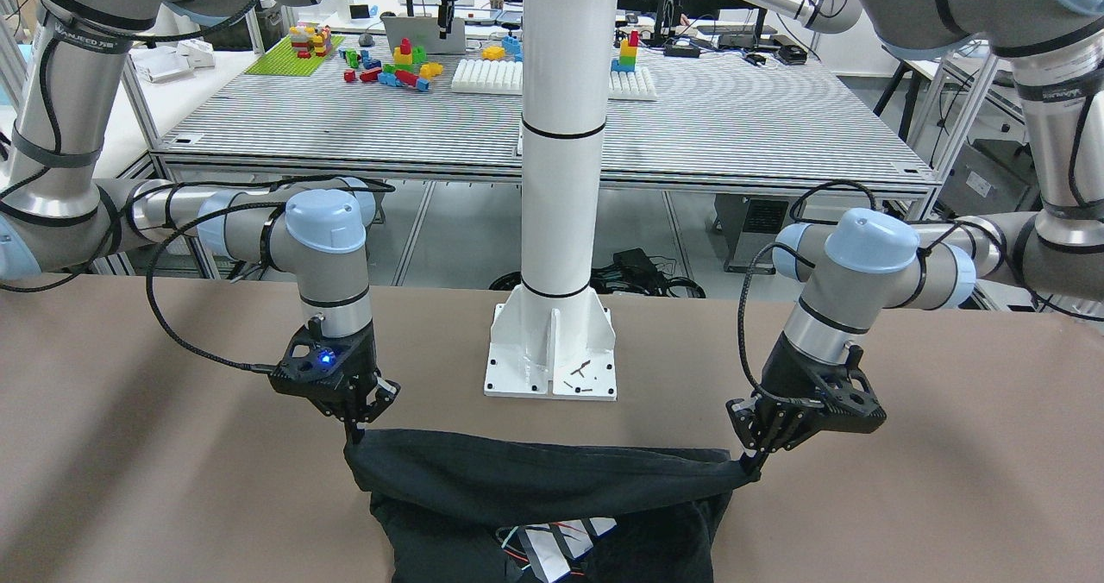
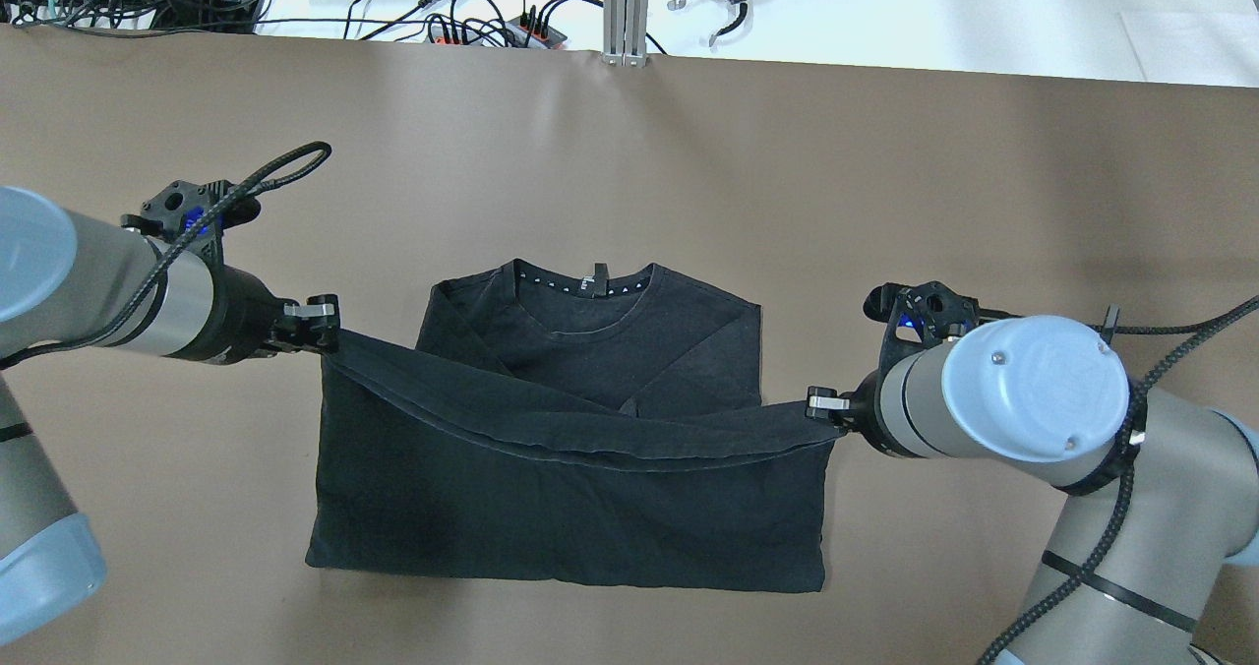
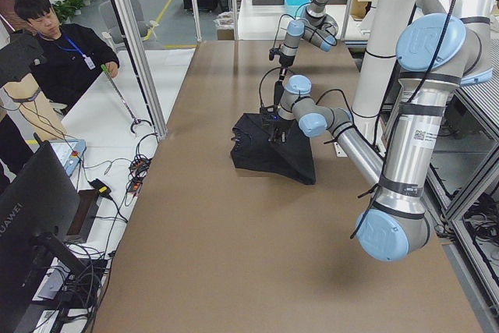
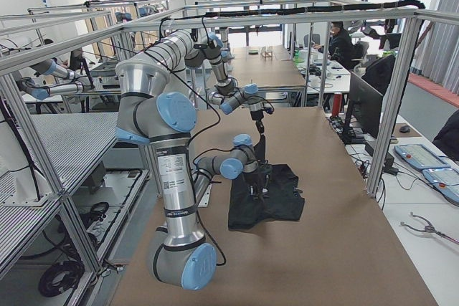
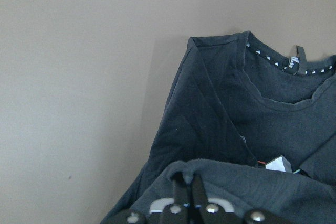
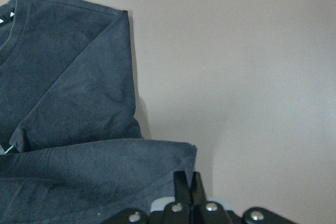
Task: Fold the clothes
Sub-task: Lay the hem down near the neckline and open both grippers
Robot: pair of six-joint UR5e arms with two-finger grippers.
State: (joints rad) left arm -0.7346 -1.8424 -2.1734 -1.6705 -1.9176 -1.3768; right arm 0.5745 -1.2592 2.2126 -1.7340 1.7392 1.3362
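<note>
The clothes are one black T-shirt (image 2: 551,508) lying on the brown table, sleeves folded in and collar (image 2: 585,286) on the far side. Its near part is lifted and stretched as a band between both grippers. My left gripper (image 2: 325,335) is shut on the left corner of that edge, and also shows in the front view (image 1: 752,467) and the left wrist view (image 5: 187,182). My right gripper (image 2: 821,411) is shut on the right corner, also in the front view (image 1: 354,435) and the right wrist view (image 6: 188,179). A white patch (image 1: 552,548) shows under the lifted band.
The white pole's base plate (image 1: 552,359), with loose screws on it, stands on the table just behind the shirt on the robot's side. Cables and power strips (image 2: 443,6) lie beyond the far table edge. An operator (image 3: 58,52) sits at the far side.
</note>
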